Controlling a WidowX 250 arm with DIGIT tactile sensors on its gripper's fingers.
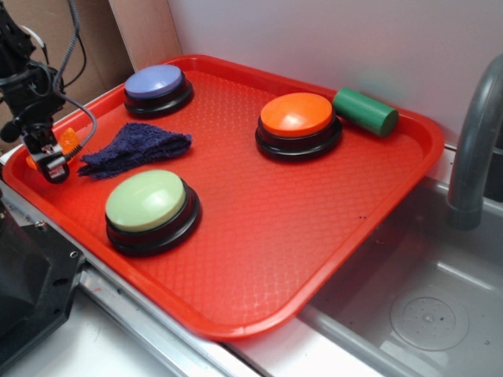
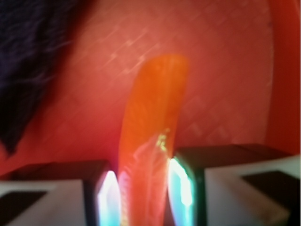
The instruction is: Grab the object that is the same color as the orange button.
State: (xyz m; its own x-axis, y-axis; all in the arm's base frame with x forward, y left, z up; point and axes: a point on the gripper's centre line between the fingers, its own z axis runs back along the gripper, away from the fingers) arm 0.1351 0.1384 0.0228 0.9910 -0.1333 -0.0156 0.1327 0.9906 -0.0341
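Gripper [image 2: 143, 193] clenched on the orange segment toy [image 2: 150, 136] at far left of the exterior frame by the tray [image 1: 330, 236] edge; grab looks done, only lifting clear left.

The exterior view looks down from high up at one corner of the red tray [image 1: 259, 228], far enough to see the whole tray. The wrist view looks down very close. Both see the tray floor.

Arm low over the left side, end effector [image 1: 49, 161] pointed down, fingers [image 2: 186, 186] clamped on the orange toy
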